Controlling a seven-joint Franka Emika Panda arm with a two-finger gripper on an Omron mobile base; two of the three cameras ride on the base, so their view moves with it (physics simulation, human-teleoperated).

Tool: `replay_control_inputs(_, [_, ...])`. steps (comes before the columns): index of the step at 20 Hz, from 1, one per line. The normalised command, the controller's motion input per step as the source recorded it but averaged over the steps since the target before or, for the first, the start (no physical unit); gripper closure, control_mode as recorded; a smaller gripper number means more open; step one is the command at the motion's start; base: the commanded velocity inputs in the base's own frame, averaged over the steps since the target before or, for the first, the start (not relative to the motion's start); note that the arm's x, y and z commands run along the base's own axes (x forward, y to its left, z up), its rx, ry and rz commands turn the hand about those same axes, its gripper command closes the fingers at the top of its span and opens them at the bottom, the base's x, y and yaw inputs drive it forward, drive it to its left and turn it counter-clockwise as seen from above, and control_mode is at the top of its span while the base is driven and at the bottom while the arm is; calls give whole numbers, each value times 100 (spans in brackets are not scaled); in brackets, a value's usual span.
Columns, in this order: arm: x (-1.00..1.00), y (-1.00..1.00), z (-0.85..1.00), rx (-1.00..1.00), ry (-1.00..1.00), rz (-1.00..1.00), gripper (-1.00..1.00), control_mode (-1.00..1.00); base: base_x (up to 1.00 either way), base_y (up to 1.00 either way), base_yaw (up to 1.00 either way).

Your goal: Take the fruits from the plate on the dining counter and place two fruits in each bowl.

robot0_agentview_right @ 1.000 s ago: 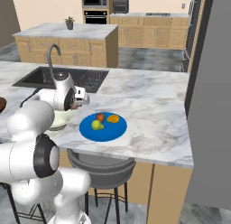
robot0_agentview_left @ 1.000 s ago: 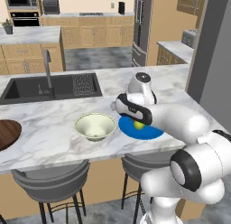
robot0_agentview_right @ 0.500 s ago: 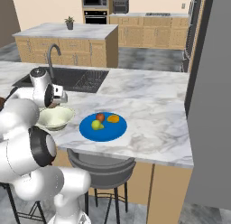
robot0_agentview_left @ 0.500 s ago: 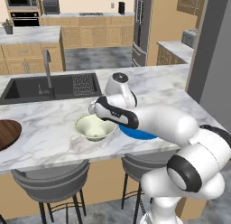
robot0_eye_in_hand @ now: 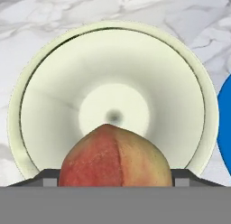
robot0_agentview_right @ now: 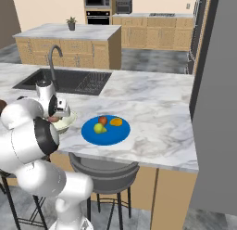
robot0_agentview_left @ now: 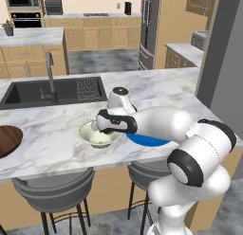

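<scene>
white marble dining counter [robot0_agentview_right: 152,113] runs across a wood-cabinet kitchen, 2 grey stools [robot0_agentview_right: 104,171] tucked under its near edge. close to that near edge sits the cream-white bowl [robot0_agentview_left: 98,134], and the gripper [robot0_agentview_left: 98,125] hangs right over it, jaws part-open and closed around the pinkish peach [robot0_eye_in_hand: 115,157]. in the hand view the peach is held above the bowl's empty hollow, not touching it. just beside the bowl, still by the near edge, lies the blue plate [robot0_agentview_right: 105,130] with 3 fruits on it: the yellow-green pear [robot0_agentview_right: 98,128], the red apple [robot0_agentview_right: 102,119] and the orange oval fruit [robot0_agentview_right: 116,122]. off at the counter's left end, the dark wooden bowl [robot0_agentview_left: 8,140] shows partly. farther back, the black sink [robot0_agentview_left: 52,91] and its faucet [robot0_agentview_left: 49,73] sit by the far edge.
</scene>
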Motion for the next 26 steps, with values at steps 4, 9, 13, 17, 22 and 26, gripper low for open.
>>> replay_control_inputs(4, [4, 14, -13, -1, 0, 0, 100, -100, 0, 0, 0])
replay_control_inputs(9, [39, 23, -2, -3, 0, 0, 100, -100, 0, 0, 0])
replay_control_inputs(13, [10, 28, 0, -1, 2, 0, 100, -100, 0, 0, 0])
replay_control_inputs(17, [-3, 3, -20, 0, 2, 0, 100, -100, 0, 0, 0])
replay_control_inputs(22, [0, 0, -35, 0, 1, 0, 100, -100, 0, 0, 0])
replay_control_inputs(26, [0, -1, -7, 0, 0, 0, 100, -100, 0, 0, 0])
